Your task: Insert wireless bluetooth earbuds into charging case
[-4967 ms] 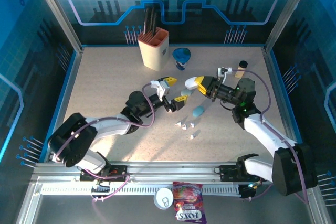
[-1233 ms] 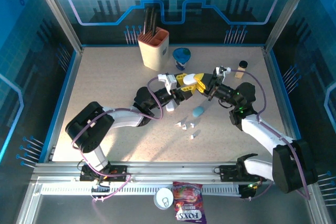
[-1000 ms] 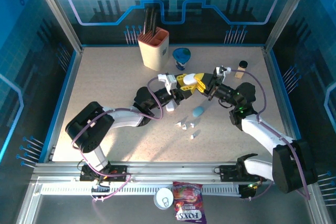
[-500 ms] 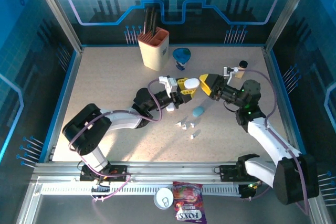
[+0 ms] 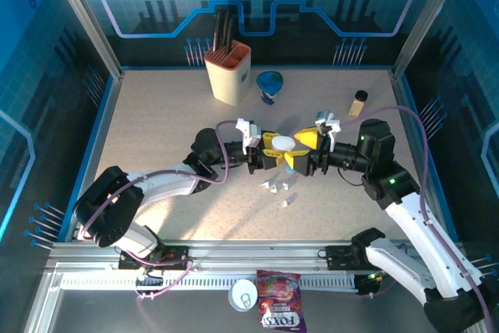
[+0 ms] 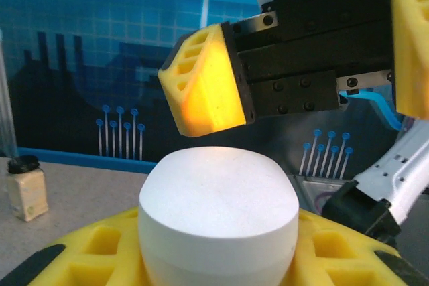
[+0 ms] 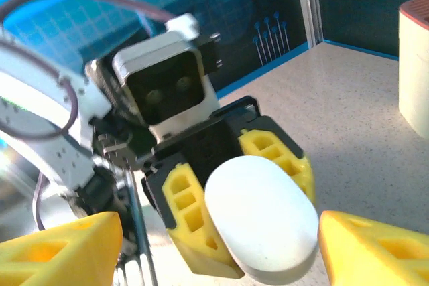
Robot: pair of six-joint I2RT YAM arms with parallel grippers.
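White charging case clamped in the left gripper, with the right gripper spread wide opposite it

From above, the left arm is seen stretched high from the near left to the middle of the speckled beige table, its jaws closed on the smooth, pebble-shaped case; the right arm is bent in from the right, its jaws parted wide with nothing held; tiny white earbuds are scattered on the table just nearside of both grippers; in the left wrist view, the matte rounded case is seated between yellow fingers with cut-out cells, and a blunt yellow finger of the right gripper is hung just above it; in the right wrist view, the glossy oval case is gripped at its flanks, with the right gripper's own yellow fingertips set far apart on either side
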